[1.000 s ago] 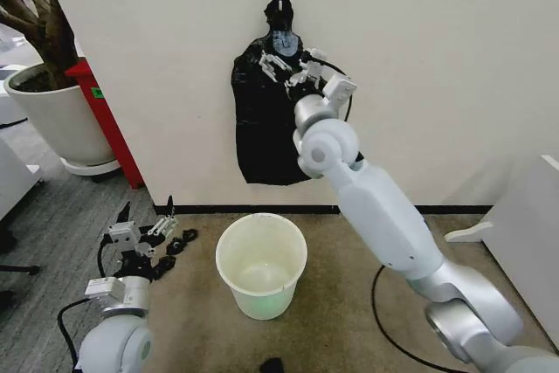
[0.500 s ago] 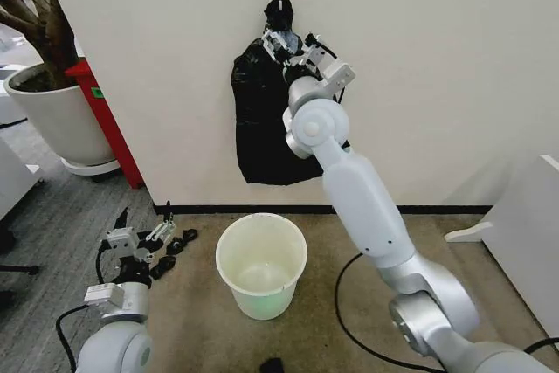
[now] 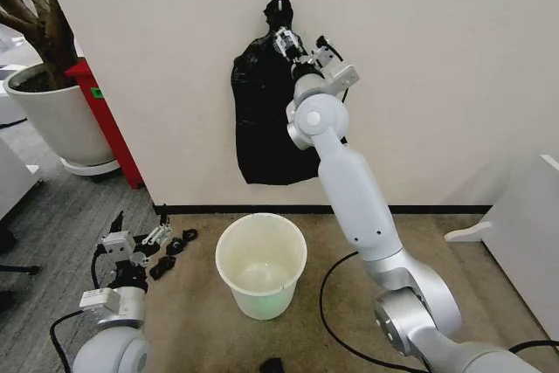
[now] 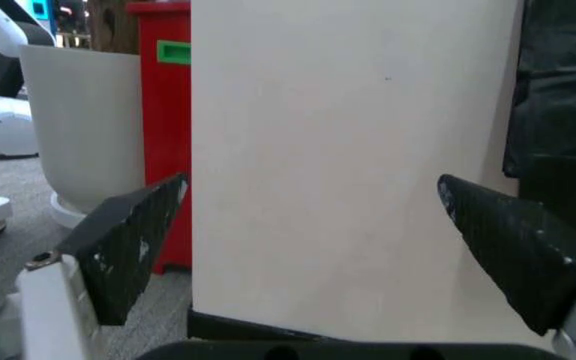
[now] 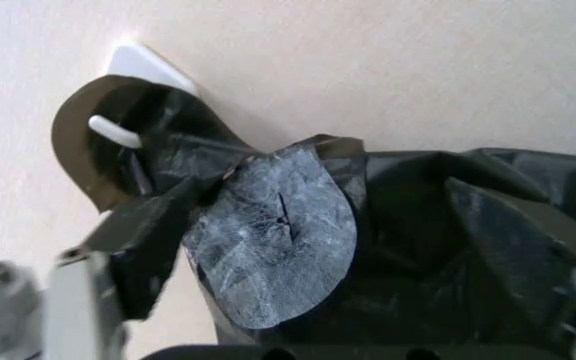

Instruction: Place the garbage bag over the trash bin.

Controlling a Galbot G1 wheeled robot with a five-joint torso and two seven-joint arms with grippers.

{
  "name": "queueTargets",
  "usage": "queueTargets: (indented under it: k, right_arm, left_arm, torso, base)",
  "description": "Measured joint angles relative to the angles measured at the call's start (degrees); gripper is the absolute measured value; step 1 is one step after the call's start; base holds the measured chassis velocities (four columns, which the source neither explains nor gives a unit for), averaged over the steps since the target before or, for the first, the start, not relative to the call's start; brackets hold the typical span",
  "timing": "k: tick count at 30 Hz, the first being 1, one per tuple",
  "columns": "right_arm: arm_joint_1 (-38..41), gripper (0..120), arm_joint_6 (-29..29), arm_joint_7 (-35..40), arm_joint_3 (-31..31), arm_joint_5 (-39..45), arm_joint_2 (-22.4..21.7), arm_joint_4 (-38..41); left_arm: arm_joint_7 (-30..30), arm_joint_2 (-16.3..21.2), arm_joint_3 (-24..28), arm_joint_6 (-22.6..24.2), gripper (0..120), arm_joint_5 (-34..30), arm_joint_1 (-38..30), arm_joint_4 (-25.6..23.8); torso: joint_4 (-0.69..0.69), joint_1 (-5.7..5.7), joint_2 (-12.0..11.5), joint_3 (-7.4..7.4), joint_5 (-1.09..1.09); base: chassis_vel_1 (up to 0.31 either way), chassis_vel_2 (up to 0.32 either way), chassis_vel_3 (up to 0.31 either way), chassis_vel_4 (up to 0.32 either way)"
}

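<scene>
Right gripper point(image 3: 286, 41) raised against the garbage bag point(image 3: 262, 120) hanging on the wall hook point(image 5: 118, 129), fingers spread around its gathered top in wrist view, trash bin point(image 3: 261, 264) far below, left gripper point(image 3: 135, 231) low, spread

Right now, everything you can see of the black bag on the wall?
The black bag is thin, glossy, crinkled plastic, hanging flat against the white wall above the trash bin. Its narrow top loops over a small white hook, and a round pale sticker sits just below the neck. The body widens downward, limp. The right gripper is at the neck, open, fingers either side of the sticker.
</scene>
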Motion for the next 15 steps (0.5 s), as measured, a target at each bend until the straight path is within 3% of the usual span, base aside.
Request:
queueTargets:
  k: [10,15]
  right_arm:
    - [-0.9,47,0.0,0.6,-2.5,-1.1,-0.1,1.5]
    - [-1.4,35,0.0,0.9,-3.0,-1.5,-0.1,1.8]
  left_arm:
    - [-0.1,-0.6,0.0,-0.1,99,0.3,0.1,0.0]
    - [-0.1,-0.8,0.1,-0.3,98,0.5,0.2,0.0]
  torso:
    - [0.0,0.0,0.0,0.0,0.0]
    - [0.01,0.0,0.0,0.0,0.0]
  base:
    - [0.0,0.0,0.0,0.0]
    - [0.0,0.0,0.0,0.0]
